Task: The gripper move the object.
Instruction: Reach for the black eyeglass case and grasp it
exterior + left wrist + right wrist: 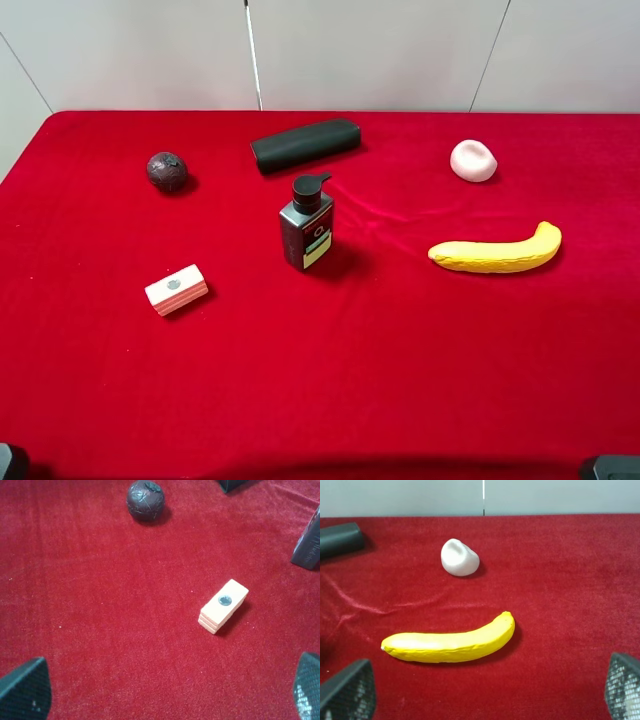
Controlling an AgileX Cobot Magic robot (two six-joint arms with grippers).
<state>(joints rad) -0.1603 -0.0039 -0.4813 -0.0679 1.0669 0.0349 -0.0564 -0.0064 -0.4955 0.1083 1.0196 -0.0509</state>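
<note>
The long matte black case [305, 143] lies flat on the red cloth at the back centre, untouched. Its end shows in the right wrist view [339, 539] and a corner in the left wrist view [231, 484]. My left gripper [165, 692] is open and empty, high over the cloth near the front left, with both fingertips [25, 690] wide apart. My right gripper [485, 690] is open and empty at the front right, short of the banana. Both grippers are far from the case.
A dark pump bottle [307, 225] stands just in front of the case. A dark round ball [168, 171] is at the back left, a pink-white block [176, 290] front left, a yellow banana [497, 252] right, and a white lump [473, 160] back right.
</note>
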